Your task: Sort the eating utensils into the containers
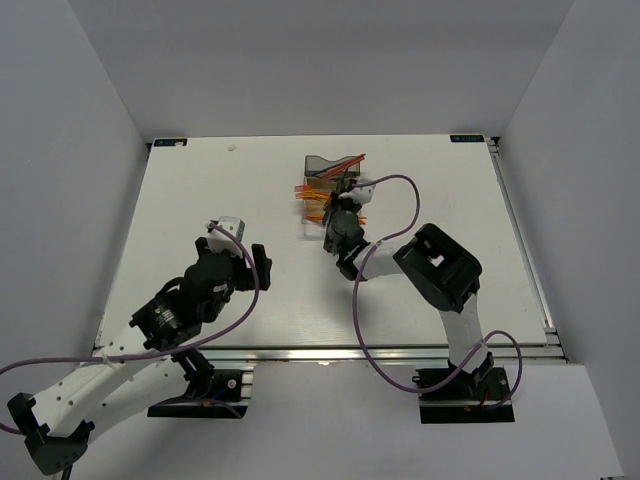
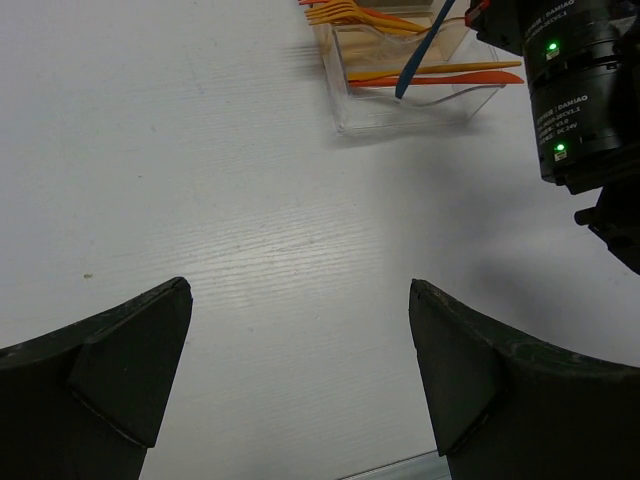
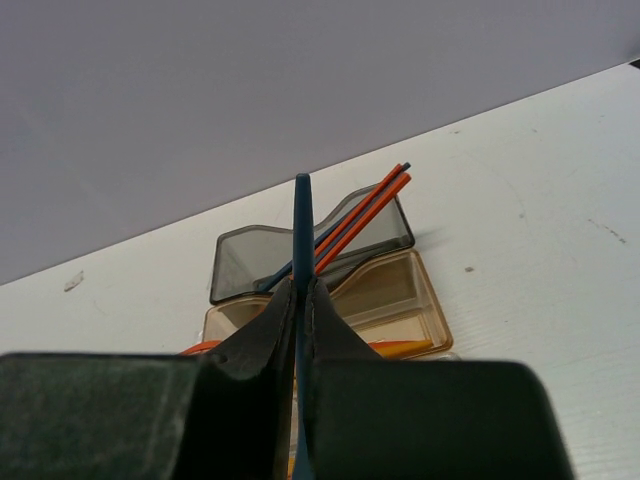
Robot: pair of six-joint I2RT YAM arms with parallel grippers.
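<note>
On the white table [image 1: 200, 180], the three joined bins [image 1: 320, 165] sit at one o'clock from centre. The right arm reaches over them with its wrist roughly level. The right gripper [image 3: 299, 292] is pinched tight on a dark blue utensil [image 3: 302, 205] whose tip dips into the clear bin [image 2: 410, 112]. This looks like the placing step; next would be lowering and releasing. The left gripper [image 2: 298, 290] hovers at nine o'clock, spread wide and empty.

- Grey bin [image 3: 245, 265], amber bin [image 3: 400, 300] and clear bin [image 2: 400, 115] are sitting joined in a row.
- Red sticks [image 3: 365, 212] are leaning from the grey bin.
- Orange forks [image 2: 350, 14] are lying in the amber bin.
- Your right gripper [image 3: 300, 290] is pinching a blue utensil [image 3: 302, 210] over the clear bin.
</note>
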